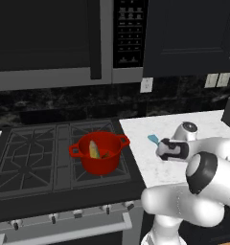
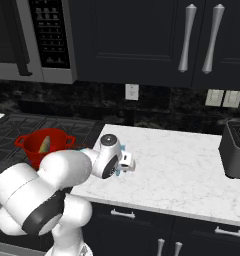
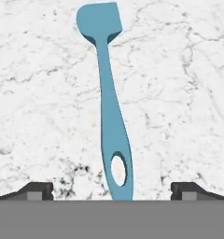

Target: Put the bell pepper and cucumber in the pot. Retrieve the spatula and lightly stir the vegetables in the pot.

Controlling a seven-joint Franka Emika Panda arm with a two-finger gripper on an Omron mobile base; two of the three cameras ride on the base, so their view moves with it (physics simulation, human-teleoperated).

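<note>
The light-blue spatula (image 3: 108, 98) lies flat on the white marble counter, blade away from the hand. Its handle end with the hanging hole sits between the fingertips (image 3: 39, 190) of my gripper (image 3: 112, 192), which is open and hovers just above it without touching. In the left base view the blade (image 1: 153, 139) pokes out beside my hand (image 1: 170, 150). The red pot (image 1: 98, 165) stands on the stove, left of the hand. Inside it the pale-yellow bell pepper (image 1: 94, 149) leans upright, with a darker sliver, apparently the cucumber (image 1: 106, 154), beside it. The right base view also shows the pot (image 2: 36, 154).
The pot stands on the black gas stove (image 1: 30, 167), left of the counter (image 2: 182, 170). A dark toaster (image 2: 237, 150) stands at the counter's right end. A microwave (image 1: 50, 38) and dark cabinets hang above. My own arm crowds the counter's front edge.
</note>
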